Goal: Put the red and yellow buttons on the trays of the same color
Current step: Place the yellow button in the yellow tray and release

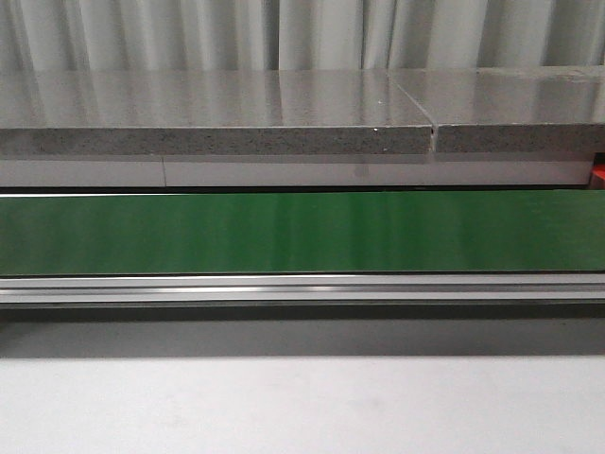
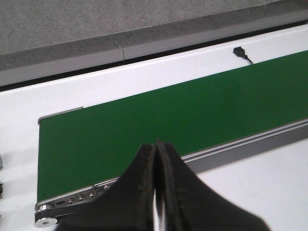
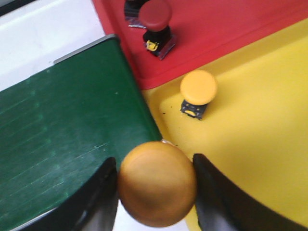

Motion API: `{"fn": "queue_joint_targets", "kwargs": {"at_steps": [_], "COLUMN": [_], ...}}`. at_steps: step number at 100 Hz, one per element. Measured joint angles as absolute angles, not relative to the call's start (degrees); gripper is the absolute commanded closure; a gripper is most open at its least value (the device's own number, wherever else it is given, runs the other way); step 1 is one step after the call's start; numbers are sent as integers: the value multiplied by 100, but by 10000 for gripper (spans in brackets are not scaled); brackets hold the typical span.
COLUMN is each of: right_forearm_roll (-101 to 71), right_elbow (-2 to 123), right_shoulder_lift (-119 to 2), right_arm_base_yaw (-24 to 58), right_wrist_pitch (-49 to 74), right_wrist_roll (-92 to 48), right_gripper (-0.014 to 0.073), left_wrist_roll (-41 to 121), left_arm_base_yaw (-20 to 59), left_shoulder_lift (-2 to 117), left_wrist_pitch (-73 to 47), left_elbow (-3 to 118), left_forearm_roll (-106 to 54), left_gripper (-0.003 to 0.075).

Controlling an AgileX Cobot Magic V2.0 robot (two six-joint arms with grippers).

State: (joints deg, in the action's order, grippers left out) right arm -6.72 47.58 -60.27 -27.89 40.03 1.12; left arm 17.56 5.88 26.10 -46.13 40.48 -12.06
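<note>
In the right wrist view a yellow button (image 3: 157, 184) sits clamped between the two dark fingers (image 3: 96, 202) of the right gripper (image 3: 155, 192), held over the end of the green conveyor belt (image 3: 62, 134) at the edge of the yellow tray (image 3: 260, 144). A second yellow button (image 3: 198, 91) already stands on that tray, and a red button (image 3: 155, 21) stands on the red tray (image 3: 231, 29). The left gripper (image 2: 157, 192) hangs over its end of the belt with its fingers pressed together on nothing; the held button's lower body is hidden under its cap, and the front view shows only bare belt with a sliver of red at its right edge.

Green belt (image 1: 302, 232); red tray (image 3: 231, 29), yellow tray (image 3: 260, 134) (buttons match).
</note>
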Motion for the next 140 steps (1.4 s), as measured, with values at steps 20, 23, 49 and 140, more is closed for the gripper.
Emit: {"fn": "queue_joint_targets", "kwargs": {"at_steps": [20, 23, 49, 140], "right_forearm_roll": [-649, -649, -649, -649], "right_elbow": [4758, 4758, 4758, 4115], "right_shoulder_lift": [-6576, -6705, -7453, -8195], "right_arm_base_yaw": [-3087, -3098, -3243, -3525], "right_wrist_pitch": [3837, 3766, 3184, 2123], "right_wrist_roll": [220, 222, 369, 827], "right_gripper": [431, 431, 431, 410], "left_wrist_roll": [1756, 1756, 1756, 1756], "left_arm_base_yaw": [588, 588, 588, 588], "left_shoulder_lift": [2610, 2610, 2610, 2610], "left_wrist_pitch": [-4613, -4613, -4613, -4613], "left_elbow": [4048, 4048, 4048, 4048], "left_forearm_roll": [-1206, -1206, -1206, -1206], "left_gripper": [741, 741, 741, 741]}}
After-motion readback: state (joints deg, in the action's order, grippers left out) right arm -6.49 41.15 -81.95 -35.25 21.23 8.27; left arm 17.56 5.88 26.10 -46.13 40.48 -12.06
